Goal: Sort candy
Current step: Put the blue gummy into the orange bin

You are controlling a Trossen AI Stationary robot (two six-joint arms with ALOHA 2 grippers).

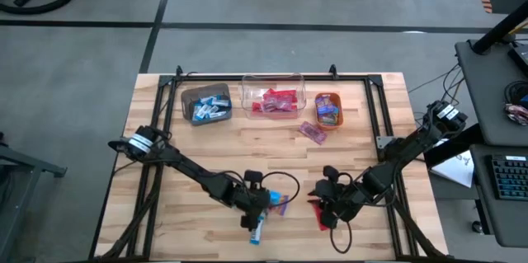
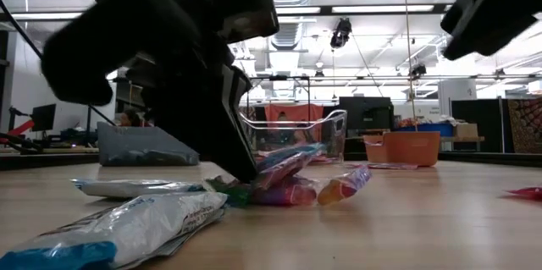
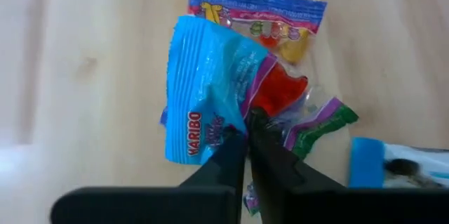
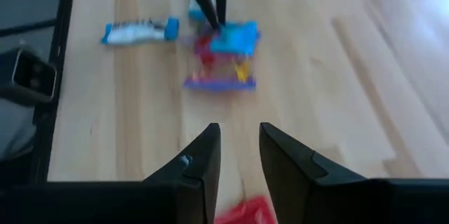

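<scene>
Blue candy packet (image 3: 210, 90), pinched by left pincer (image 3: 245, 136)

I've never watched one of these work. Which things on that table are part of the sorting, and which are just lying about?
Part of the job:
blue candy, pinched by the left gripper
pink candy
red candy
grey bin
clear bin
orange bin

Just lying about:
keyboard
</scene>
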